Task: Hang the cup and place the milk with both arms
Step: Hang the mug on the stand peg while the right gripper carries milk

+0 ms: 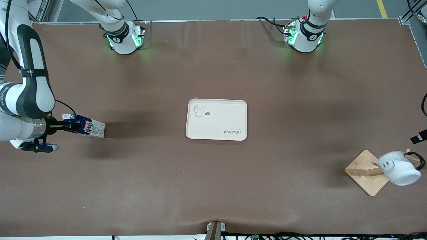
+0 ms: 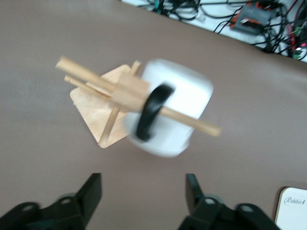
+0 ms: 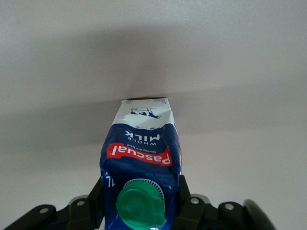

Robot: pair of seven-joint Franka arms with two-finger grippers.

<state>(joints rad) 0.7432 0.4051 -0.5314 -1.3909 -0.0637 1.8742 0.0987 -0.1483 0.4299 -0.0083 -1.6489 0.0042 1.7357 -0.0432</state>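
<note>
The milk (image 1: 87,126) is a blue-topped carton with a green cap (image 3: 140,203), a red band and a white lower part. It is upright near the right arm's end of the table, cap up. My right gripper (image 3: 139,197) is shut on its top, one finger on each side. The cup (image 1: 399,168), white with a black handle (image 2: 150,113), hangs by its handle on a peg of the wooden rack (image 1: 364,171). My left gripper (image 2: 143,191) is open and empty, above the table beside the rack and clear of the cup (image 2: 171,107).
A cream tray (image 1: 217,119) with a small bear print lies in the middle of the table. The rack's square wooden base (image 2: 102,111) stands near the left arm's end. Cables and electronics (image 2: 249,17) lie along the table's edge.
</note>
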